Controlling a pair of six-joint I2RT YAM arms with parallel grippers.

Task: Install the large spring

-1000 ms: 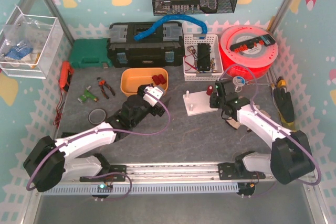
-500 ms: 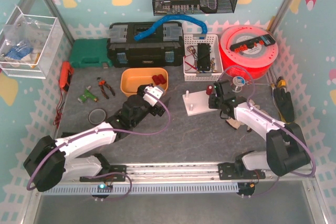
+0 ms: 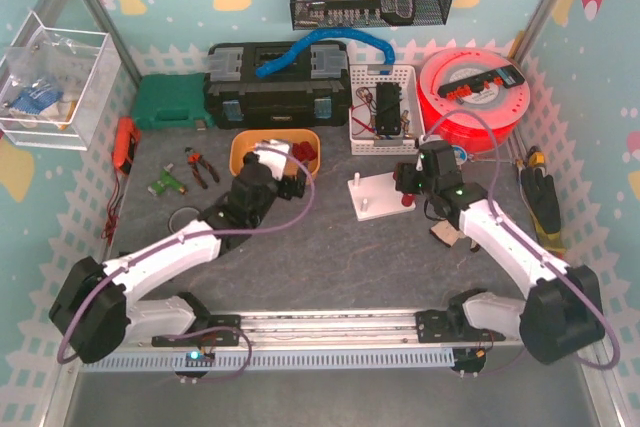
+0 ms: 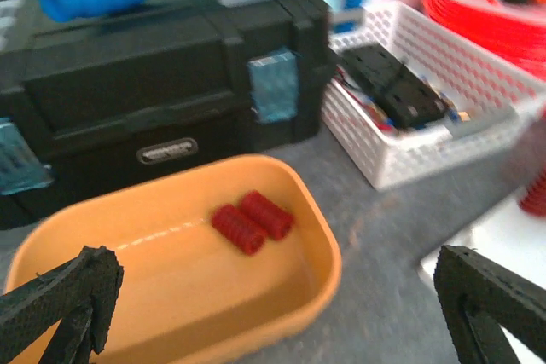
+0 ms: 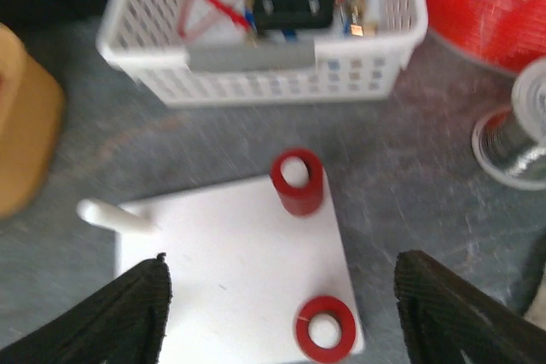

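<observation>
Red springs (image 4: 252, 221): two short coils lying side by side and touching, in the orange tray (image 4: 281, 321), centre of my left wrist frame. I can't tell from here which one is the large one.

My left pincer (image 4: 273, 274) is spread wide with nothing in it, hanging just short of the tray's near rim. My right pincer (image 5: 281, 296) is also released and empty, above the white board (image 5: 230, 279) on the tabletop (image 3: 330, 247).

Board status: two pegs on its right side already wear red sleeves (image 5: 297, 181). Two bare pegs stick out on the left side, so one of those is probably the target.

Handling, my estimate:
- Light.
- Firm across the coil, springy along its axis.
- Ribbed surface should give the pads decent bite.
- Round, so it'll roll if nudged.

Grip plan: clamp across the diameter at mid-length, leaving one end open for the peg. The main risk is dragging the neighbour along, since the two touch.
</observation>
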